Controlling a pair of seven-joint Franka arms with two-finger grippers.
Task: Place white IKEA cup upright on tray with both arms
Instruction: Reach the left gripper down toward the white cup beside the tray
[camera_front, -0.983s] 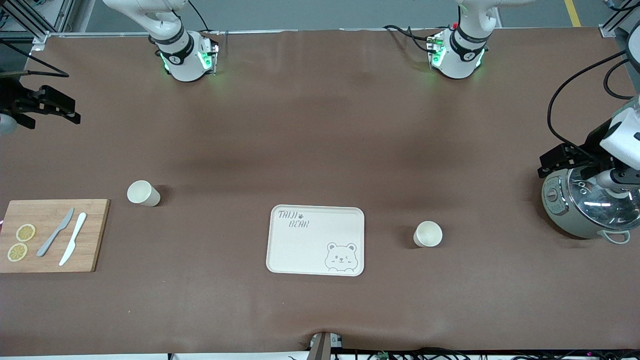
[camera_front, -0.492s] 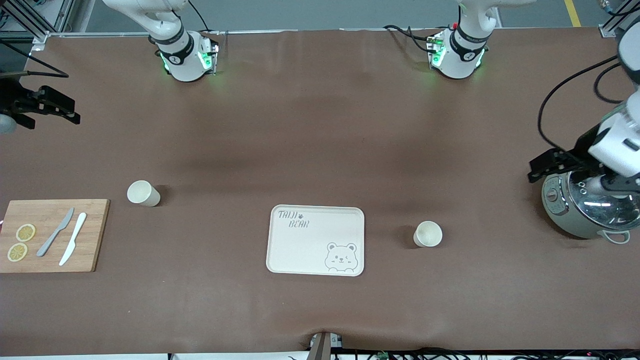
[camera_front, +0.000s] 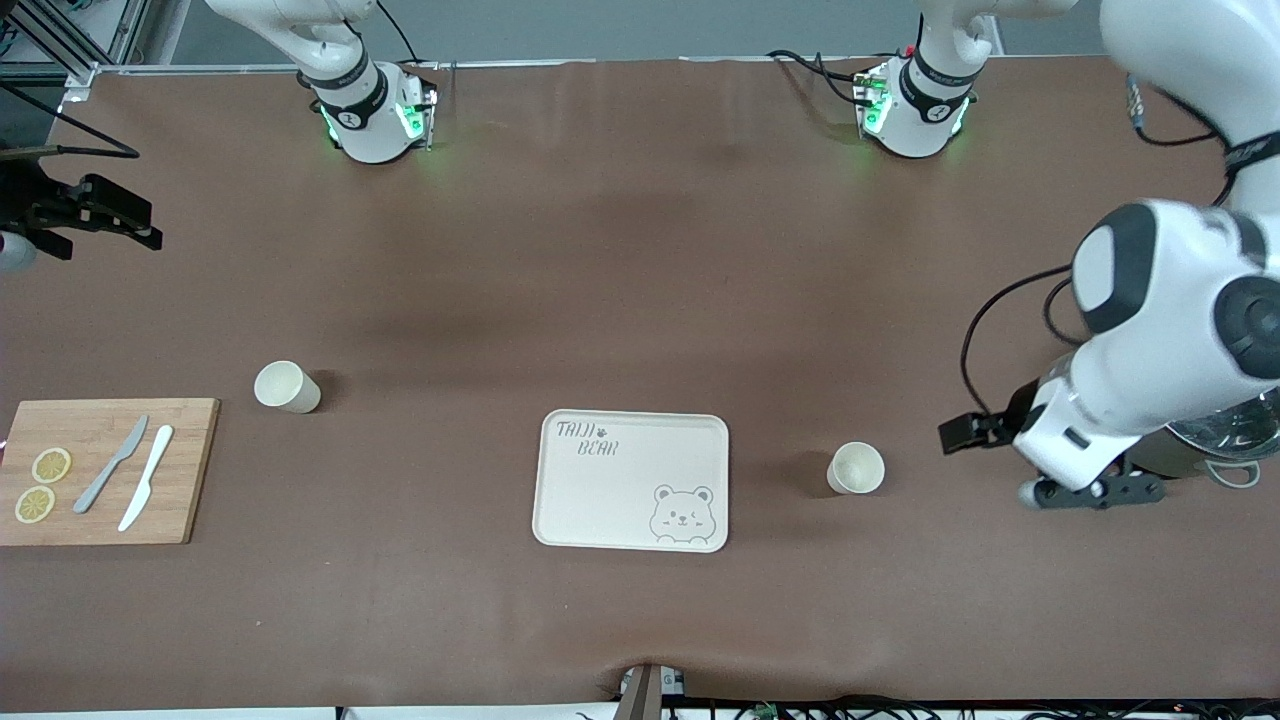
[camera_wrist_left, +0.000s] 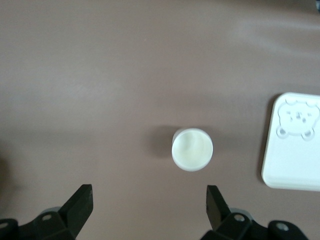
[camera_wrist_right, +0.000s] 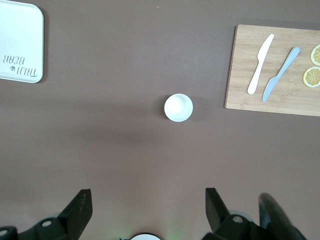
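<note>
Front view: left gripper (camera_front: 985, 432) partly hidden by its arm.
Left wrist view: fingers (camera_wrist_left: 80, 202) spread, empty, over cup (camera_wrist_left: 192, 149).
Right gripper (camera_wrist_right: 147, 210): spread, empty.

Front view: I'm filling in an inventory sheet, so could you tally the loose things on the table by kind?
Cups: 2
Tray: 1
Cutting board: 1
Knives: 2
Lemon slices: 2
Pot with glass lid: 1
Total: 9
</note>
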